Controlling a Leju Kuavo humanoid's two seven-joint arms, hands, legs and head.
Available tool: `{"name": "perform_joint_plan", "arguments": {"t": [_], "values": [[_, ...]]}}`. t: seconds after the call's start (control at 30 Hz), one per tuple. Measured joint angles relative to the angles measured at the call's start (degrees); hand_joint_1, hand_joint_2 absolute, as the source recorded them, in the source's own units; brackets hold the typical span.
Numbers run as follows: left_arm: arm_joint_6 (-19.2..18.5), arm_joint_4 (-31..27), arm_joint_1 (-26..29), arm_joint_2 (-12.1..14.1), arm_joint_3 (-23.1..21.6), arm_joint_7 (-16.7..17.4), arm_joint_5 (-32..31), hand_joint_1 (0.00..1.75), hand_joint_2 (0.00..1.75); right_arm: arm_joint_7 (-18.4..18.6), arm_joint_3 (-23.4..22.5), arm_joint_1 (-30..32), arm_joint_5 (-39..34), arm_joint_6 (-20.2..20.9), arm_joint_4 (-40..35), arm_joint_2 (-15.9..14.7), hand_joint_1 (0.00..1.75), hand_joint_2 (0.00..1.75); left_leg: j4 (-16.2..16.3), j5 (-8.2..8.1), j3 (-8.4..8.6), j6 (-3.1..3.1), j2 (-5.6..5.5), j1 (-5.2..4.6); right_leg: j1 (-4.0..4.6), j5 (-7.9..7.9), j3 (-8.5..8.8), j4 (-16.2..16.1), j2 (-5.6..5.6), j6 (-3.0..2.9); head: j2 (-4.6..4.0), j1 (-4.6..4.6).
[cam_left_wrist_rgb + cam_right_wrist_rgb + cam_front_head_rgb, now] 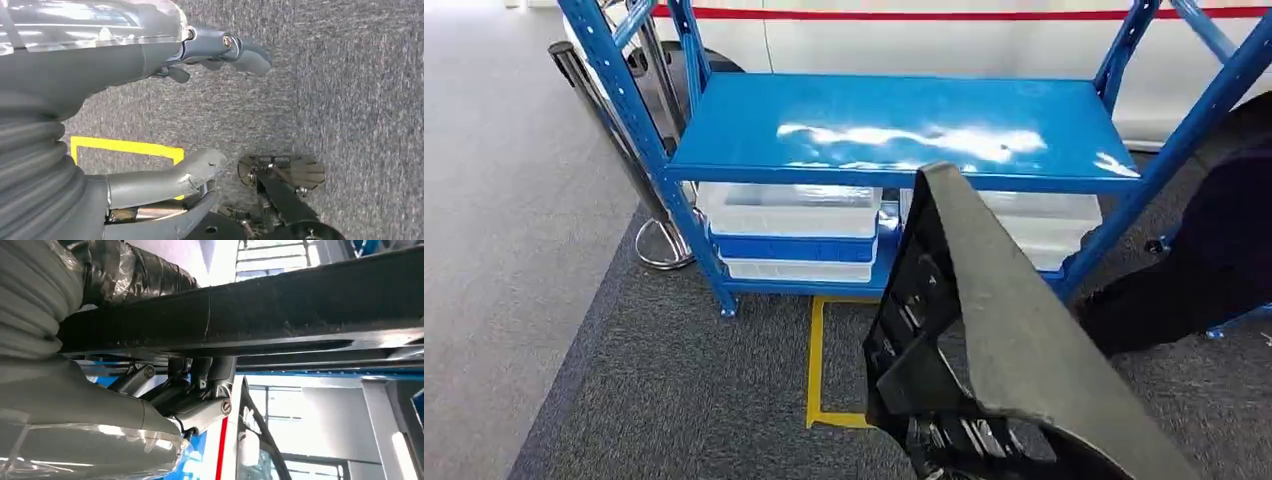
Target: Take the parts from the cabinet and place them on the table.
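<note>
I take the blue shelf rack as my landmark. Its top shelf lies bare and wide, I think so that the part can be laid there. Behind the rack stands one white vehicle with a red stripe. In front of the rack, close to my camera, is one black plastic part, long and curved, held tilted; I judge it is carried this way so its end passes over the shelf edge. Under the top shelf I count two clear bins at the left, with one blue bin between them. On the carpet before the rack is one yellow tape mark. My right hand is grasping the part from beneath. My left hand hangs over the carpet, released, its fingers apart and holding nothing.
</note>
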Motion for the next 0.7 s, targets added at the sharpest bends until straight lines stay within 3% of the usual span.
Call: {"name": "perform_joint_plan", "arguments": {"t": [0.03, 0.07, 0.1, 0.13, 0.17, 0.2, 0.23, 0.27, 0.3, 0.33, 0.37, 0.43, 0.47, 0.5, 0.53, 0.6, 0.63, 0.67, 0.7], "values": [[-0.1, 0.0, 0.0, 0.0, 0.2, 0.0, 0.0, 0.00, 1.75, 0.0, 0.0, 0.0, -0.7, 0.3, 0.0, 0.0, 1.75, 1.75, 3.2, -4.08, -1.02, -0.27, -0.02, 0.07, 0.01, 0.69, -0.85, 0.0, -0.03, -0.41, 0.00, -0.02], [-0.1, 0.0, 0.1, 0.0, 0.3, 0.0, -0.1, 0.00, 1.75, 0.1, 0.0, 0.0, -1.0, 0.5, 0.0, 0.0, 1.75, 1.75, 7.0, -7.35, -2.07, -0.53, -0.02, 0.14, 0.06, 1.32, -1.71, 0.1, -0.03, -0.47, 0.00, -0.02], [-0.2, 0.0, 0.0, 0.0, 0.4, 0.0, -0.2, 0.00, 1.75, 0.1, -0.1, -0.1, -1.2, 0.7, 0.0, 0.0, 1.75, 1.75, 11.1, -9.59, -2.81, -0.72, -0.02, 0.17, 0.11, 2.06, -2.70, 0.2, -0.03, -0.43, 0.00, -0.02], [-0.2, 0.0, 0.0, 0.0, 0.5, 0.0, -0.2, 0.00, 1.75, 0.1, -0.1, -0.1, -1.3, 0.8, 0.0, 0.0, 1.75, 1.75, 14.1, -9.95, -3.05, -0.83, -0.02, 0.17, 0.14, 2.72, -3.77, 0.5, -0.04, -0.34, 0.00, -0.02], [-0.3, 0.0, 0.0, -0.1, 0.5, 0.0, -0.3, 0.00, 1.75, 0.1, -0.1, -0.1, -1.3, 0.8, 0.0, 0.0, 1.75, 1.75, 15.0, -8.34, -2.23, -0.83, -0.03, 0.18, 0.15, 3.34, -4.93, 0.8, -0.08, -0.23, 0.00, -0.02], [-0.3, 0.0, 0.0, -0.1, 0.6, 0.0, -0.3, 0.00, 1.75, 0.2, -0.1, -0.1, -1.3, 0.8, 0.0, 0.0, 1.75, 1.75, 13.4, -5.91, -0.28, -0.72, -0.03, 0.18, 0.15, 3.89, -5.89, 1.2, -0.12, -0.12, 0.02, -0.02], [-0.3, 0.0, -0.1, 0.0, 0.7, 0.0, -0.4, 0.00, 1.75, 0.2, -0.1, -0.1, -1.3, 0.8, 0.0, 0.0, 1.75, 1.75, 10.0, -3.96, 2.54, -0.40, -0.27, 0.16, 0.21, 4.39, -6.76, 1.4, 0.58, 0.15, 0.00, -0.04], [-0.3, 0.0, -0.1, 0.0, 0.7, 0.0, -0.4, 0.00, 1.75, 0.1, -0.1, -0.2, -1.5, 1.0, 0.0, 0.1, 1.75, 1.75, 4.9, -3.21, 6.34, 0.21, -1.40, 0.08, 0.26, 4.77, -7.62, 1.5, 0.91, 0.43, 0.00, -0.04], [-0.3, -0.2, -0.1, 0.2, 0.7, -0.1, -0.5, 0.00, 1.75, 0.0, -0.1, -0.2, -1.9, 1.2, 0.0, 0.1, 1.75, 1.75, -0.7, -4.99, 10.52, 1.03, -3.55, 0.06, 0.21, 5.33, -8.12, 1.7, 1.06, 0.69, 0.00, 0.00], [-0.3, -0.2, 0.0, 0.2, 0.7, -0.2, -0.5, 0.00, 1.75, -0.1, -0.2, -0.3, -2.3, 1.5, 0.0, 0.1, 1.75, 1.75, -4.9, -6.27, 12.41, 1.11, -3.71, -0.02, 0.35, 5.86, -8.51, 1.9, 1.34, 0.99, 0.02, -0.02], [-0.3, -0.2, 0.0, 0.2, 0.8, -0.2, -0.5, 0.00, 1.75, -0.2, -0.2, -0.3, -2.4, 1.8, 0.0, 0.1, 1.75, 1.75, -4.4, -6.14, 11.79, 1.14, -3.26, -0.36, 0.21, 6.54, -8.48, 1.6, 1.56, 1.38, 0.00, -0.02], [-0.3, -0.2, -0.1, 0.2, 0.8, -0.3, -0.5, 0.00, 1.75, -0.4, -0.2, -0.2, -2.5, 2.2, 0.0, 0.2, 1.75, 1.75, -4.8, -5.55, 11.71, 1.79, -2.32, -0.55, 0.02, 7.53, -8.61, 1.1, 2.50, 2.13, 0.00, -0.04], [-0.2, -0.2, -0.1, 0.1, 0.8, -0.3, -0.5, 0.00, 1.75, -0.5, -0.3, -0.1, -2.6, 2.3, 0.0, 0.2, 1.75, 1.75, -5.5, -4.45, 11.60, 2.20, -1.53, 0.28, 0.08, 7.54, -8.88, 1.4, 2.59, 2.40, 0.02, -0.02], [-0.2, -0.2, 0.0, 0.1, 0.8, -0.3, -0.5, 0.00, 1.75, -0.5, -0.4, 0.1, -2.6, 2.3, 0.0, 0.2, 1.75, 1.75, -5.6, -4.08, 11.23, 2.60, -0.88, 0.14, 0.00, 5.59, -9.62, 2.9, 2.01, 2.56, 0.00, 0.02], [-0.2, -0.2, 0.0, 0.1, 0.9, -0.3, -0.4, 0.00, 1.75, -0.6, -0.4, 0.1, -2.7, 2.5, 0.0, 0.2, 1.75, 1.75, -5.6, -3.75, 10.74, 2.92, -0.27, 0.12, -0.06, 2.60, -11.02, 6.3, 1.58, 2.67, 0.02, 0.02], [-0.2, -0.2, 0.1, 0.0, 1.0, -0.2, -0.4, 0.00, 1.75, -0.6, -0.6, 0.3, -3.1, 2.6, 0.2, 0.2, 1.75, 1.75, -5.5, -3.16, 9.87, 2.86, 0.93, 0.01, -0.17, -2.26, -14.00, 15.1, 1.25, 3.22, 0.02, 0.00], [-0.2, -0.2, 0.1, 0.0, 1.2, -0.2, -0.4, 0.00, 1.75, -0.6, -0.6, 0.5, -3.2, 2.6, 0.2, 0.2, 1.75, 1.75, -5.3, -2.93, 9.39, 2.79, 1.66, 0.01, -0.22, -3.25, -14.59, 18.0, 1.13, 3.44, 0.02, 0.00], [-0.2, -0.2, 0.1, 0.0, 1.2, -0.2, -0.4, 0.00, 1.75, -0.6, -0.8, 0.7, -3.2, 2.6, 0.3, 0.2, 1.75, 1.75, -5.2, -2.80, 9.05, 2.66, 2.23, 0.01, -0.29, -2.73, -13.64, 17.6, 0.92, 3.56, 0.00, 0.02], [-0.2, -0.2, 0.1, 0.0, 1.2, -0.1, -0.4, 0.00, 1.75, -0.6, -0.9, 0.8, -3.2, 2.7, 0.5, 0.2, 1.75, 1.75, -4.9, -2.76, 8.81, 2.57, 2.82, 0.03, -0.42, -1.26, -11.26, 14.7, 0.60, 3.61, 0.00, 0.02]]}}
